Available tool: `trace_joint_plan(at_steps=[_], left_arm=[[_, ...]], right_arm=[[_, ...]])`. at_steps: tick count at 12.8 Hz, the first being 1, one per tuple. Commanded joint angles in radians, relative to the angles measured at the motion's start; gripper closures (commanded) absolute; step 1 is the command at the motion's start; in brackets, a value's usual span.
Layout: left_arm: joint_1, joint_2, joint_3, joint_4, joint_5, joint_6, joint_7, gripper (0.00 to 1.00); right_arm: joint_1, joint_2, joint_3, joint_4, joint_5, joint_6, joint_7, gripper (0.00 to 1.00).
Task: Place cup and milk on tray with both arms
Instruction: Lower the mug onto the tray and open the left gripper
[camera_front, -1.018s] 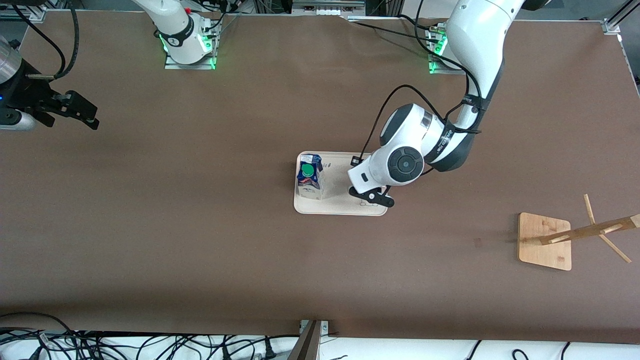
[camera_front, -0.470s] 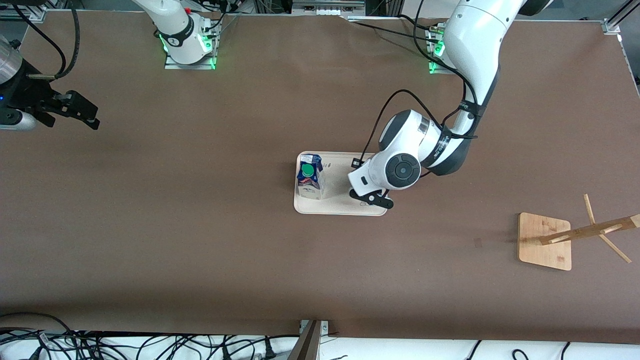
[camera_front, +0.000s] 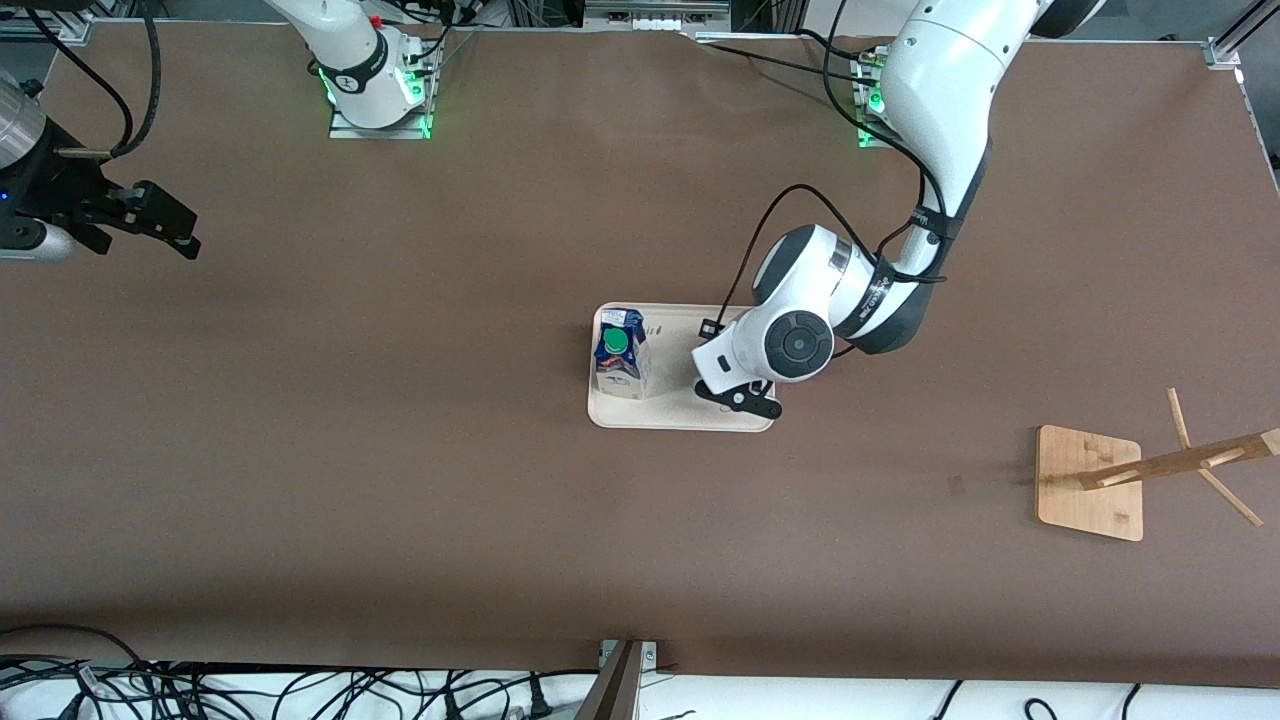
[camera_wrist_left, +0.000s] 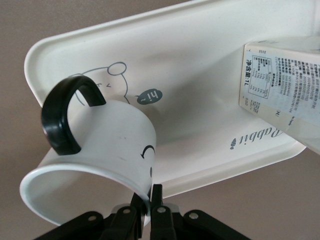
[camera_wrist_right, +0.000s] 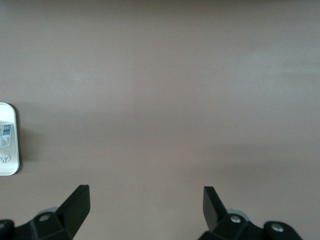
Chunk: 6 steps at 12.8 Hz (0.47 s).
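My left gripper (camera_wrist_left: 150, 200) is shut on the rim of the cup (camera_wrist_left: 110, 135), a white mug with a black handle (camera_wrist_left: 62, 115) and part of a drawn face showing. The cup hangs tilted over the tray (camera_wrist_left: 200, 75), above the rabbit drawing; whether it touches the tray I cannot tell. In the front view the left gripper (camera_front: 740, 398) and wrist hide the cup. The milk (camera_front: 617, 358) stands upright on the tray (camera_front: 680, 408), at its end toward the right arm. My right gripper (camera_front: 160, 228) waits open over bare table at the right arm's end.
A wooden rack with a square base (camera_front: 1088, 482) and slanted pegs stands toward the left arm's end, nearer the front camera than the tray. Cables lie along the table's front edge. Brown table surface surrounds the tray.
The left arm has sunk lower over the tray with the cup, shifting slightly toward the milk. The right arm and the milk have not moved.
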Motion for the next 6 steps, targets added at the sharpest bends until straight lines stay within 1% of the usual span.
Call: trace_joint_plan(at_steps=[1, 3, 4, 5, 6], left_arm=[[-0.019, 0.025, 0.009, 0.028, -0.012, 0.013, 0.002, 1.00], [-0.020, 0.025, 0.009, 0.028, -0.012, 0.017, 0.002, 1.00], [-0.022, 0.025, 0.009, 0.028, -0.011, 0.024, 0.008, 0.72], [-0.022, 0.025, 0.009, 0.026, -0.008, 0.032, 0.014, 0.01], [-0.022, 0.024, 0.009, 0.026, -0.008, 0.035, 0.013, 0.00]], right_arm=[[-0.004, -0.004, 0.007, 0.013, 0.015, -0.044, 0.003, 0.00], [-0.002, -0.004, 0.009, 0.019, 0.010, -0.037, -0.003, 0.00], [-0.002, -0.004, 0.009, 0.022, 0.007, -0.037, -0.007, 0.00], [-0.004, -0.004, 0.006, 0.021, 0.009, -0.040, -0.008, 0.00], [-0.004, -0.004, 0.005, 0.021, 0.009, -0.037, -0.010, 0.00]])
